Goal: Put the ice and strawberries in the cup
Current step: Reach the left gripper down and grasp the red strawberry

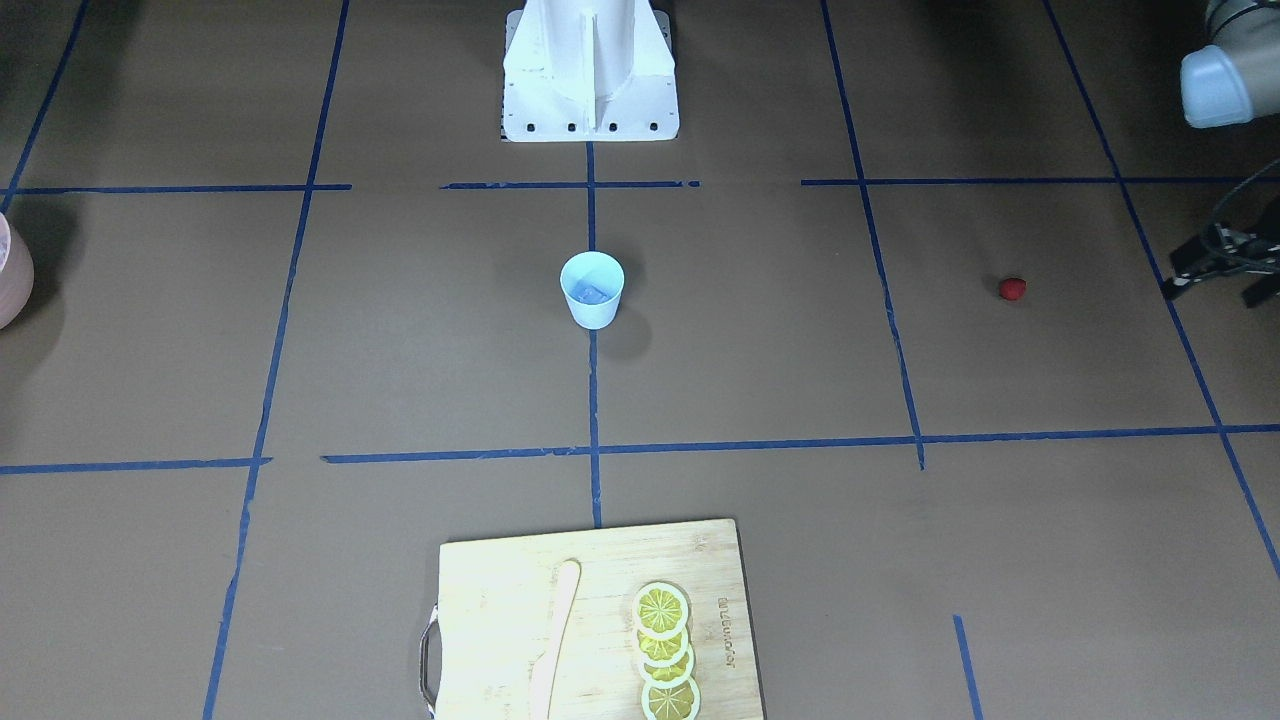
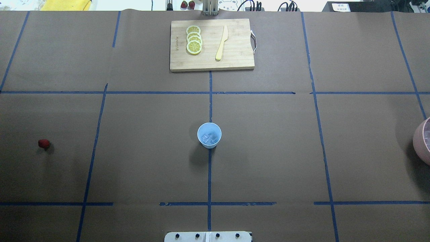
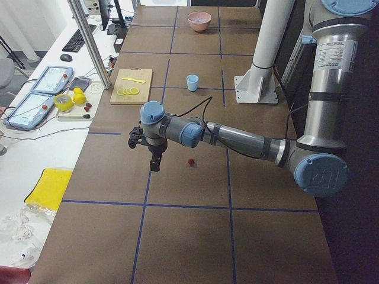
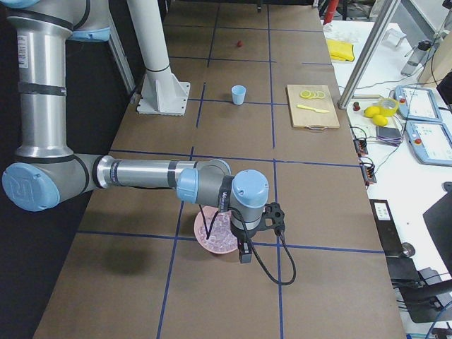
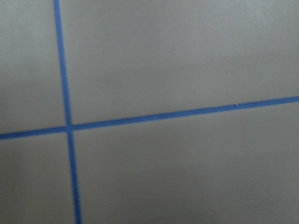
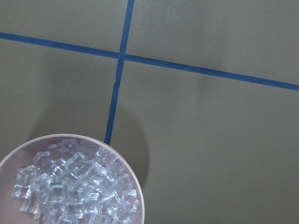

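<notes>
The pale blue cup (image 2: pixel 209 135) stands upright at the table's middle, with a few lumps of ice (image 2: pixel 209 137) in its bottom. More ice (image 6: pixel 74 189) fills a pink bowl (image 6: pixel 135 186) at the table's right end. One dark-red strawberry (image 2: pixel 43 144) lies alone on the table far to the left. My left gripper (image 3: pixel 155 164) hangs above the table a short way from the strawberry (image 3: pixel 190 161); part of it shows at the front view's edge (image 1: pixel 1222 272). My right gripper (image 4: pixel 244 253) hovers beside the bowl (image 4: pixel 214 233). Both are open.
A wooden cutting board (image 2: pixel 235 60) at the far middle edge carries lemon slices (image 2: pixel 194 39) and a pale knife (image 2: pixel 221 43). The robot's white base (image 1: pixel 590 70) stands on the near side. Blue tape lines cross the brown table. Off-table clutter lies beyond the far edge.
</notes>
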Controlling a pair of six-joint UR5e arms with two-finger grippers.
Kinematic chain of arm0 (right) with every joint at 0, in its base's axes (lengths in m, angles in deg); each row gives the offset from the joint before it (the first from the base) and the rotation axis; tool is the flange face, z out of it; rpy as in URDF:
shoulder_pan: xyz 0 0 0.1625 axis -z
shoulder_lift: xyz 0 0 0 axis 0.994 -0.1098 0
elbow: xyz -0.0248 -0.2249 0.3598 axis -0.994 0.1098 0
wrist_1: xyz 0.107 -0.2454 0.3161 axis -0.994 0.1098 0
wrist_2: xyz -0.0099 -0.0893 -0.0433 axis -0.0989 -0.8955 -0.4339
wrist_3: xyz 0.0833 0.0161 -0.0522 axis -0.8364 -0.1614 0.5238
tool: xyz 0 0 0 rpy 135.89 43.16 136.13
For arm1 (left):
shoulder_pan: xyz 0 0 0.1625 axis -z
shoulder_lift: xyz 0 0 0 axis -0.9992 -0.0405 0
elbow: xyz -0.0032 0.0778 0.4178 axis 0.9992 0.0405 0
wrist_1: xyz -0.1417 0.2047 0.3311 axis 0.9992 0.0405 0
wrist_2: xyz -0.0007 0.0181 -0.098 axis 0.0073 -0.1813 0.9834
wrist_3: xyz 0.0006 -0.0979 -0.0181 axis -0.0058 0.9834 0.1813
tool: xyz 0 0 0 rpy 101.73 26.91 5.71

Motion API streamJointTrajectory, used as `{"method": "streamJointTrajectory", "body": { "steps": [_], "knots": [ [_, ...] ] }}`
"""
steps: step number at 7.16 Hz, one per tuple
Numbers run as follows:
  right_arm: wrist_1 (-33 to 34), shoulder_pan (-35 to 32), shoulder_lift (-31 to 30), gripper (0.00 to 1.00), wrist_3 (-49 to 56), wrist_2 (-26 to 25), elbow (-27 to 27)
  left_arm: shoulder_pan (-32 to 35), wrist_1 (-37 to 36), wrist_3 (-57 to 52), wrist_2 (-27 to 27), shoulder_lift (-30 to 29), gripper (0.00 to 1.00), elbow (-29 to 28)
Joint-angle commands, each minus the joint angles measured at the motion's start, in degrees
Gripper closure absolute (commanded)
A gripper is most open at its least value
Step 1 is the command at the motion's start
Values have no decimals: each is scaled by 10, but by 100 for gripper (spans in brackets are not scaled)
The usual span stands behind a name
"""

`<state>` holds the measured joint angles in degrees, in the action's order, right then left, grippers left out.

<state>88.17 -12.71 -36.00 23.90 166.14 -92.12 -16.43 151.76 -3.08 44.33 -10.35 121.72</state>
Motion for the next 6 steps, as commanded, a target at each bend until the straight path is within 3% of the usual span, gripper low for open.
{"method": "streamJointTrajectory", "body": {
  "steps": [1,2,4,6],
  "knots": [
    [-1,0,0,1,0,-1,0,-120,108,183,-64,12,0,-3],
    [-1,0,0,1,0,-1,0,-162,128,224,-97,12,0,-3],
    [-1,0,-3,1,0,0,0,-199,132,236,-100,28,0,-5],
    [-1,0,-3,1,0,0,-1,-218,204,261,-100,58,0,-12]
  ]
}}
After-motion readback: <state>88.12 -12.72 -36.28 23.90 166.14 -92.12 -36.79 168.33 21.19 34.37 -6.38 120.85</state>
